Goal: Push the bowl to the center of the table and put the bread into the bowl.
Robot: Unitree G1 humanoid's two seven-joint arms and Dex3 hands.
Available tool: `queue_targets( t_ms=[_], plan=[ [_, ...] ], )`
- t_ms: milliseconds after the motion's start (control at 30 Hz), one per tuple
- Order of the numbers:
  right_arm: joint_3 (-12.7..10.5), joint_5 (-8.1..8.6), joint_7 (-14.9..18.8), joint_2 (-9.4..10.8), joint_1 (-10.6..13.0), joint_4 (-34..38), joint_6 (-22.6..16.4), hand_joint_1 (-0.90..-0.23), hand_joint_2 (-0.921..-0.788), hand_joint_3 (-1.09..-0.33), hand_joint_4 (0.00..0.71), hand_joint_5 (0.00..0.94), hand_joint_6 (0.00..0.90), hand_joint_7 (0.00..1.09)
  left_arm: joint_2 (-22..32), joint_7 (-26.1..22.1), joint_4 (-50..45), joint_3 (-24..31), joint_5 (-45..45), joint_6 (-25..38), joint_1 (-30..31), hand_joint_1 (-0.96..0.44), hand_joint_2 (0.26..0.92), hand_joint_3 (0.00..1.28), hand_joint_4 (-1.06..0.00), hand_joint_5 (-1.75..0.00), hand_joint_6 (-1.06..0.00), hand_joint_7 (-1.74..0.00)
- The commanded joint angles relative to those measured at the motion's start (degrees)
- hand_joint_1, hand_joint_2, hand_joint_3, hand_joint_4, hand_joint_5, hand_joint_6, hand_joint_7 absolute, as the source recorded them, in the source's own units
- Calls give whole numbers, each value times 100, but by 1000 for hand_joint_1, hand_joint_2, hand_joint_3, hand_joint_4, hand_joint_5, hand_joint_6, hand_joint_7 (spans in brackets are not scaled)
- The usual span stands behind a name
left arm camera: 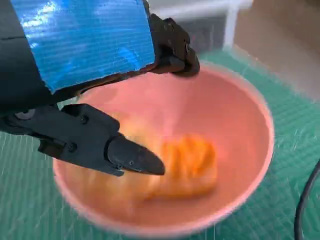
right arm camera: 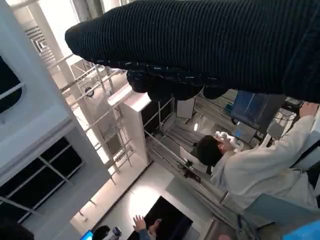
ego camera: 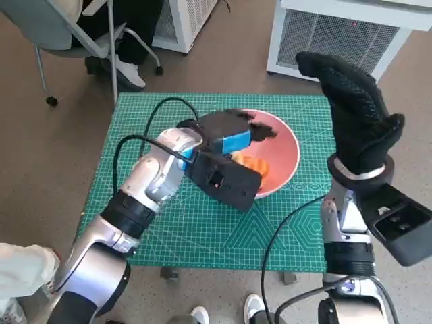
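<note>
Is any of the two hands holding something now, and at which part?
Nothing is held. The left hand hovers over the pink bowl, fingers apart, with the bread lying loose inside. The right hand is raised, away from the table, empty.

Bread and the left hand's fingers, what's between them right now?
Nothing shows between them: in the left wrist view the left hand hangs over the bowl, fingers apart, bread lying blurred just beyond.

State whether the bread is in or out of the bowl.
In: the bread lies inside the pink bowl, below the left hand.
</note>
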Motion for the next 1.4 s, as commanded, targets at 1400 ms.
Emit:
queue_targets(
  t_ms=[1400],
  plan=[
    [64,-385,-402,-43,-336,68,139,-586,-921,-767,160,196,-1,628,-806,838,-2339,2904,-4797,-1867,2301,-689,921,477,-219,-50,-304,-97]
  ],
)
